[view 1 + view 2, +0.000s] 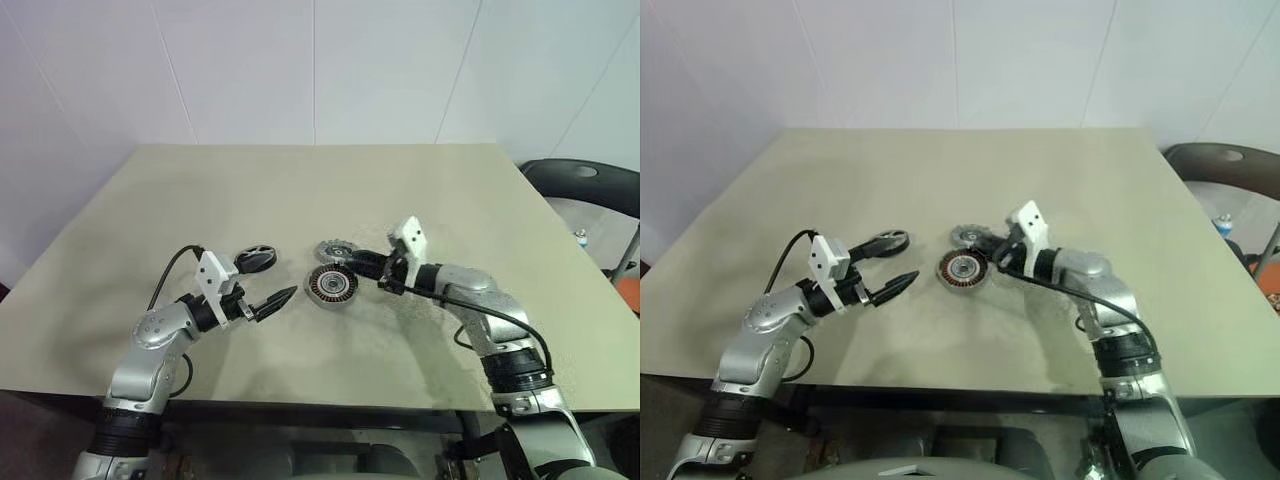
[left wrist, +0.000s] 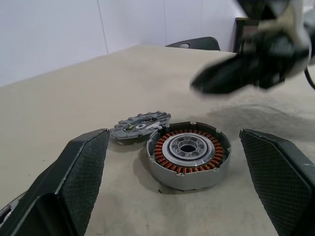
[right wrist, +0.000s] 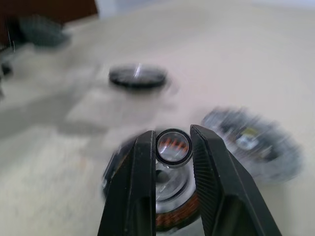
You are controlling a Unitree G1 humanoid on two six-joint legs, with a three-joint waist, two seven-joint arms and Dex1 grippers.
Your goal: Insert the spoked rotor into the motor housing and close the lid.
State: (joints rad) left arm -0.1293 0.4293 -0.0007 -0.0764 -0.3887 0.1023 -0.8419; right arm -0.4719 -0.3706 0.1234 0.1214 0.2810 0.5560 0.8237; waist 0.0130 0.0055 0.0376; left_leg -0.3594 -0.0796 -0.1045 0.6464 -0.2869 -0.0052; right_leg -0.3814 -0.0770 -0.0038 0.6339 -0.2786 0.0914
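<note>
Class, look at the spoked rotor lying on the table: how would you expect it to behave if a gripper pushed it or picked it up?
The spoked rotor looks thin and flat, so it probably slides rather than tips. Its low rim likely gives fingers little to pinch. Being round, it may roll if stood on edge.

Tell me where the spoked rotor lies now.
In the left eye view, the spoked rotor lies on the table, left of the motor housing, beside the left tool.
</note>
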